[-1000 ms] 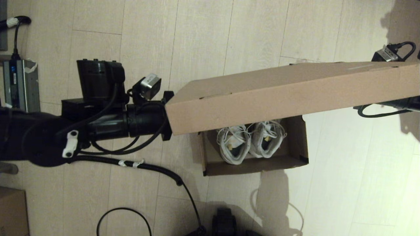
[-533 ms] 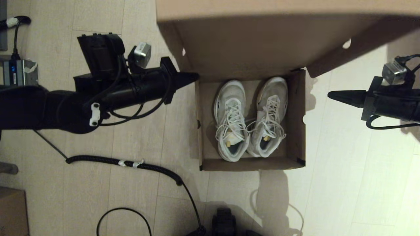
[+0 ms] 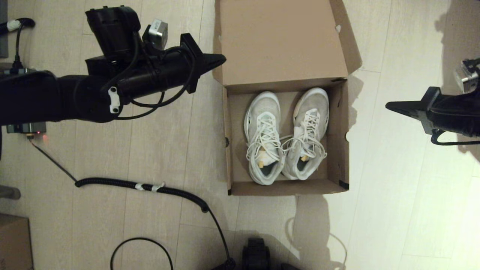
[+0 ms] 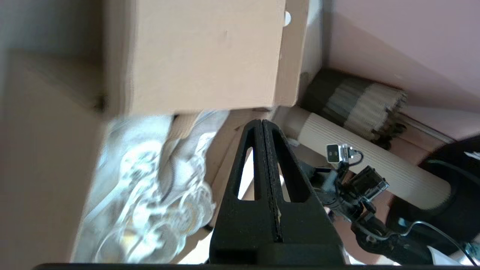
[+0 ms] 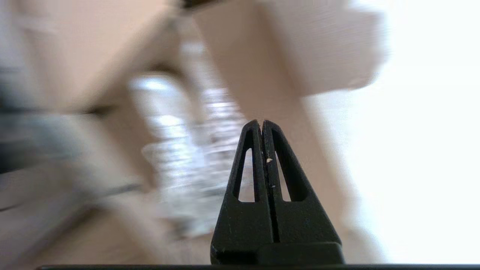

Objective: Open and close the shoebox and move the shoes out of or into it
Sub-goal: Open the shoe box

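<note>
The brown shoebox (image 3: 337, 150) stands on the floor with its hinged lid (image 3: 281, 41) flung fully back. Inside lie the two white sneakers (image 3: 264, 138), side by side with toes toward the lid; the second shoe (image 3: 309, 133) is on the right. My left gripper (image 3: 224, 58) is shut and empty, its tip beside the lid's left edge. In the left wrist view the left gripper (image 4: 261, 122) points across the box, past the shoes (image 4: 150, 176). My right gripper (image 3: 388, 106) is shut and empty, hovering apart from the box's right wall; the right gripper (image 5: 261, 122) shows closed tips.
A coiled black cable (image 3: 150, 187) runs over the floor left of the box. Another brown cardboard box (image 3: 13, 242) sits at the lower left edge. A grey device (image 3: 24, 127) with a red light lies under my left arm. Dark base parts (image 3: 257, 253) show at the bottom.
The lid swung up from nearly covering the box to lying fully back, baring both shoes. Both grippers came away from the lid; the left moved down and back, the right drew off rightward.
</note>
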Controlling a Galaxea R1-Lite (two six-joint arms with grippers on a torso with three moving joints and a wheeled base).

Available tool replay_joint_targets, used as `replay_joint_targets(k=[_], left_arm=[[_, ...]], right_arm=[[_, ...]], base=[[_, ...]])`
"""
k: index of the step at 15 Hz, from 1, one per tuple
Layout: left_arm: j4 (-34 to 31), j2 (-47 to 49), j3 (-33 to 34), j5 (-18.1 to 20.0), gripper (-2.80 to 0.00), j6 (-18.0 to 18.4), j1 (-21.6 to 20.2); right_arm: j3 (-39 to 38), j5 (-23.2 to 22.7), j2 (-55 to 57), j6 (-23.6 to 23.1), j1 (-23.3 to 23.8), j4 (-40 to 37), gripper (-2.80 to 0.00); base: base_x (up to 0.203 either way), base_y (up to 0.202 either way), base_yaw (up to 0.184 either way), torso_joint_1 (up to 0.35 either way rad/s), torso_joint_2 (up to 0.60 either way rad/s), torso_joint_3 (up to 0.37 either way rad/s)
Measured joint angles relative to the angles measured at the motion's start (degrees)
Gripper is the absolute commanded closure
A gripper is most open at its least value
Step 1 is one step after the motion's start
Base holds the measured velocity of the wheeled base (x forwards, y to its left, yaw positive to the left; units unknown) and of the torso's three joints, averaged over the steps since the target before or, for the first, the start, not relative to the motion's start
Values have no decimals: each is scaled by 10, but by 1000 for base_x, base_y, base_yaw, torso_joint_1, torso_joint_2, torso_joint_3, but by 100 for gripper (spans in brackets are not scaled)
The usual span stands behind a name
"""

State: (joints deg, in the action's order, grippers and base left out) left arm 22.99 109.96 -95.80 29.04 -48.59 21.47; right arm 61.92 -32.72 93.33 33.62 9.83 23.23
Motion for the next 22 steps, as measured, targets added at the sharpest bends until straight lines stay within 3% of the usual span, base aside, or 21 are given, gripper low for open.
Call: replay_joint_targets(k=[2,4,6,7,9,10,12,16,22], left_arm=[[-5,-36,58,-13,0,4,-2],[-24,-82,132,-30,0,36,-4],[-70,-117,216,-86,0,125,-5],[-84,-126,259,-126,0,183,-5],[-80,-117,314,-197,0,284,0],[-61,-98,318,-217,0,309,0],[-19,-48,292,-236,0,321,1],[-3,63,163,-242,0,323,-2],[-74,160,-43,-235,0,321,5]], right_arm=[[1,136,19,-96,-39,0,0],[-4,276,36,-169,-102,35,0],[-36,389,48,-240,-141,55,0],[-54,419,54,-264,-150,60,0],[-79,428,69,-276,-164,87,0],[-87,428,78,-278,-164,112,0],[-110,425,89,-285,-164,135,0],[-164,387,93,-287,-172,147,0],[-239,388,72,-285,-190,174,0]], base=[[0,0,0,0,0,0],[0,0,0,0,0,0],[0,0,0,0,0,0],[0,0,0,0,0,0],[0,0,0,0,0,0],[0,0,0,0,0,0],[0,0,0,0,0,0],[0,0,0,0,0,0],[0,0,0,0,0,0]])
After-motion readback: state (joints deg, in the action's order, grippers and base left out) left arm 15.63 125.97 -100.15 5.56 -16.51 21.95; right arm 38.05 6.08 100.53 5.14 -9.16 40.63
